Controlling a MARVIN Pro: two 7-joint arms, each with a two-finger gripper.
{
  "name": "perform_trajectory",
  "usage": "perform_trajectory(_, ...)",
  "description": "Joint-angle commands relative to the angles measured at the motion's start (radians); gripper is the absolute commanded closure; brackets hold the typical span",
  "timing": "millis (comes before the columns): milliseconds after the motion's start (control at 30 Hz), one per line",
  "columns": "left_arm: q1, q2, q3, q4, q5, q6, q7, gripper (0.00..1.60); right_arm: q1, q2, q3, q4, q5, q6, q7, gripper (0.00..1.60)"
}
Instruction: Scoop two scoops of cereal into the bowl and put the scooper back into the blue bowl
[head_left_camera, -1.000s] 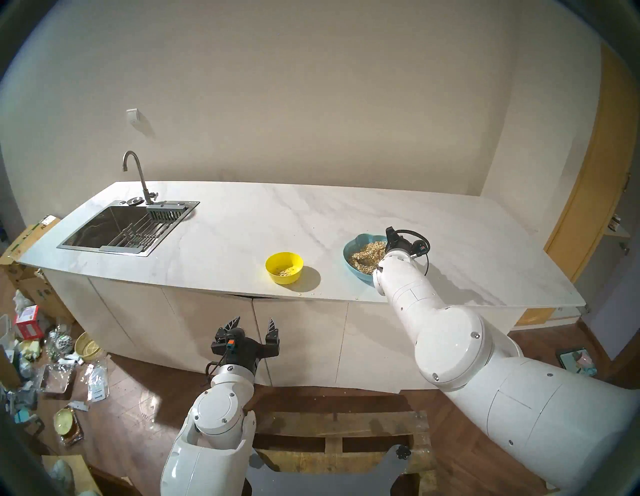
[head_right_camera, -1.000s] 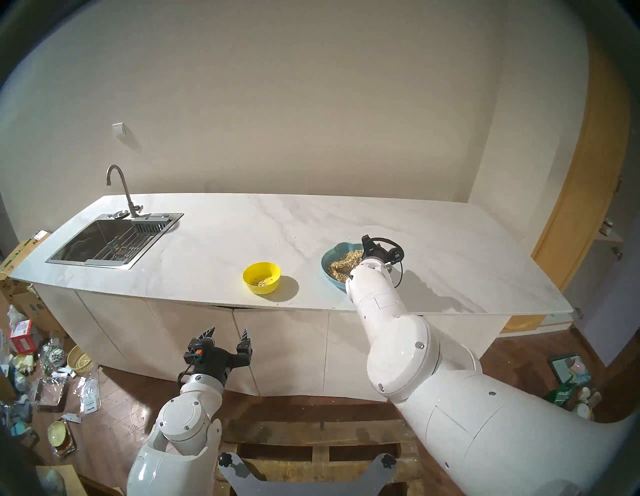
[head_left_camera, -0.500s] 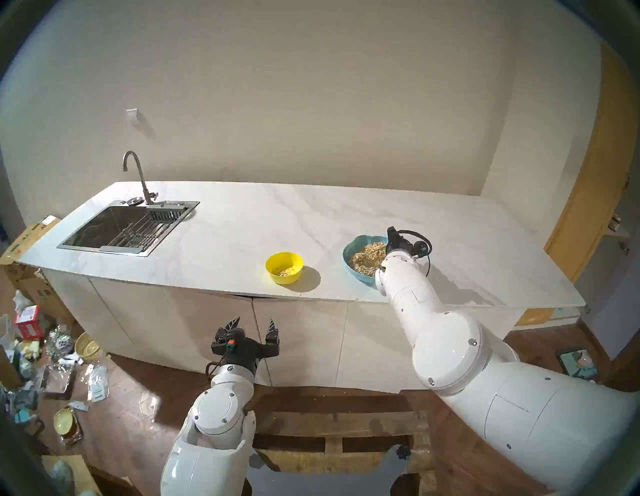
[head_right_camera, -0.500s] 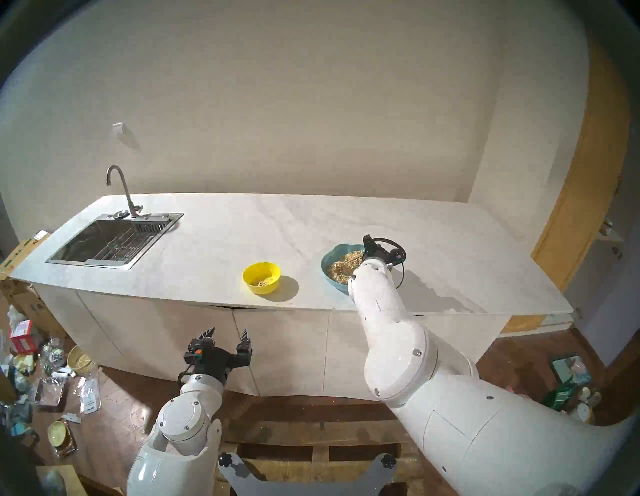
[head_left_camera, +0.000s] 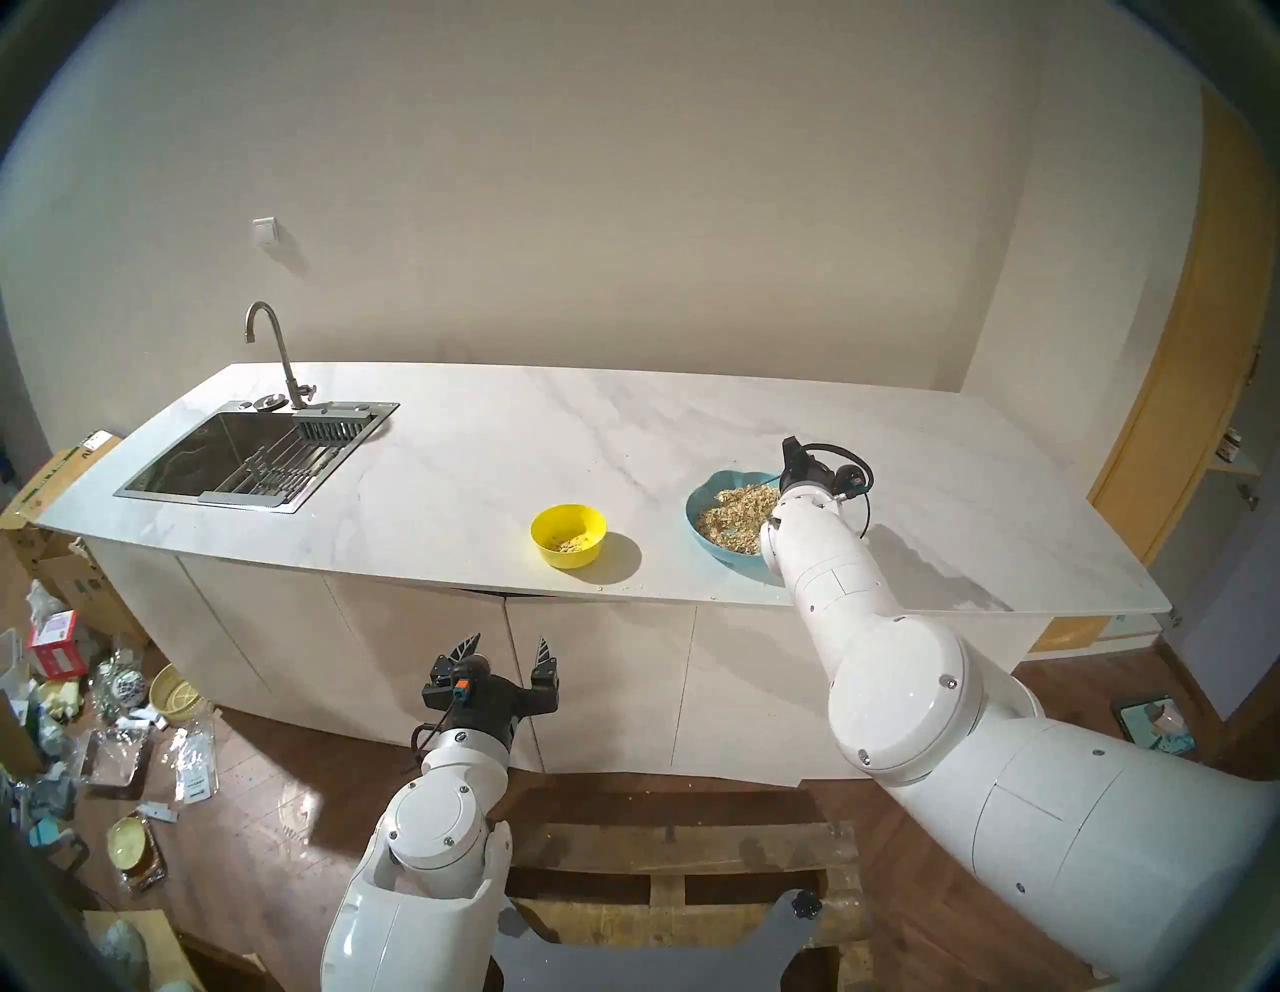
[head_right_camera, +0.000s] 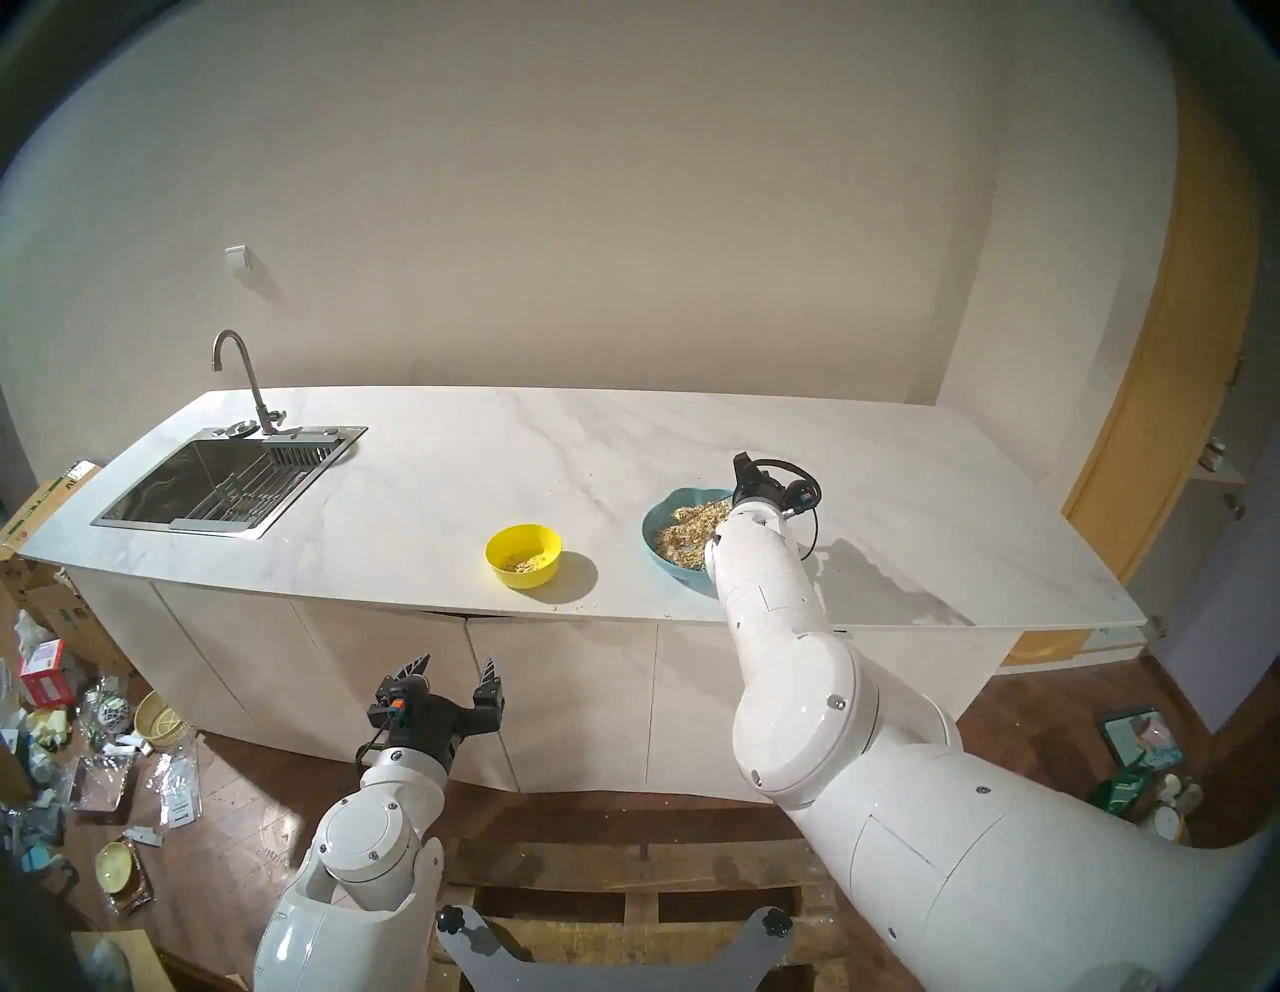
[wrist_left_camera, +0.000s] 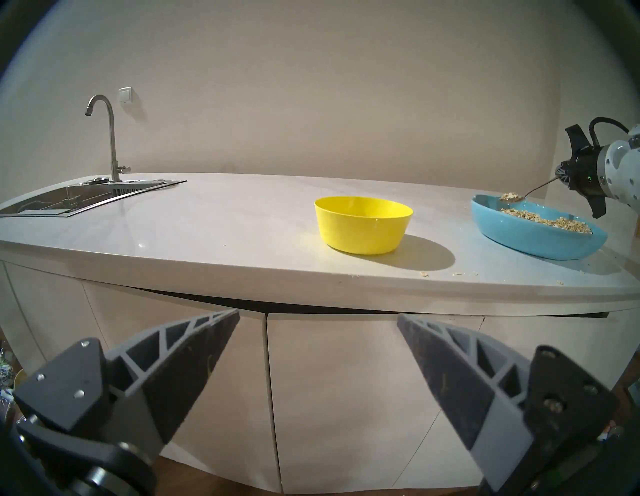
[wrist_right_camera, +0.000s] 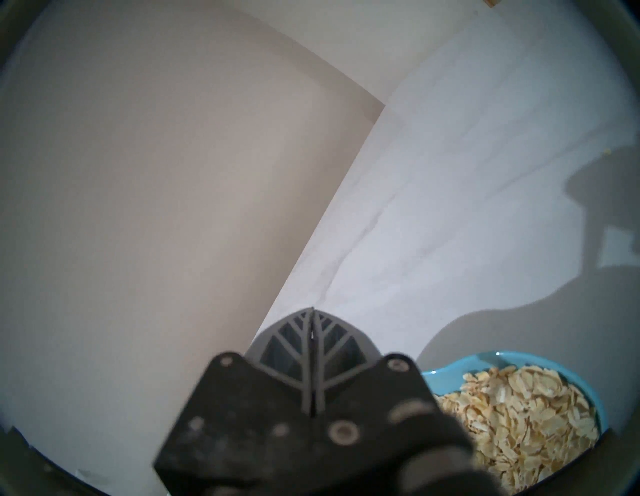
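Observation:
The blue bowl (head_left_camera: 695, 509) stands at the counter's right front, holding a heap of cereal (head_left_camera: 735, 516). My right gripper (head_left_camera: 780, 482) is over its right rim, shut on the scooper (wrist_left_camera: 535, 189). In the left wrist view the scooper's head carries flakes just above the bowl's (wrist_left_camera: 540, 239) far rim. The right wrist view shows the shut fingers (wrist_right_camera: 301, 336), the bowl (wrist_right_camera: 450, 370) and the cereal (wrist_right_camera: 519, 415); the scooper is hidden there. The yellow bowl (head_left_camera: 568, 535), left of the blue one, holds a few flakes. My left gripper (head_left_camera: 508, 644) is open and empty below the counter's front.
A steel sink (head_left_camera: 242, 450) with a tap (head_left_camera: 277, 353) sits at the counter's far left. Loose flakes (wrist_left_camera: 424, 274) lie near the front edge. A wooden pallet (head_left_camera: 679, 859) is below me, and clutter (head_left_camera: 104, 727) covers the floor at left.
My right gripper has risen and moved slightly right and back, lifting the scooper's head out of the cereal heap. The left arm and both bowls have not moved.

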Motion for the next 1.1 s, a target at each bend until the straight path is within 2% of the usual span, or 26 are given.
perform_trajectory(0,-0.006,0.0,0.002,-0.026,-0.002,-0.006,-0.003,0.0,0.033,-0.007,-0.019,-0.046,-0.012,0.009,0.007,1.6)
perform_trajectory(400,-0.006,0.0,0.002,-0.026,-0.002,-0.006,-0.003,0.0,0.011,-0.071,-0.053,-0.127,-0.021,0.038,-0.002,1.6)
perform_trajectory(667,-0.006,0.0,0.002,-0.026,-0.002,-0.006,-0.003,0.0,-0.027,-0.134,-0.068,-0.226,-0.019,0.065,-0.009,1.6)
perform_trajectory(833,-0.006,0.0,0.002,-0.026,-0.002,-0.006,-0.004,0.0,-0.075,-0.198,-0.093,-0.332,-0.034,0.116,-0.03,1.6)
perform_trajectory(1067,-0.005,0.0,0.002,-0.027,-0.003,-0.006,-0.004,0.0,-0.1,-0.238,-0.121,-0.374,-0.055,0.146,-0.042,1.6)
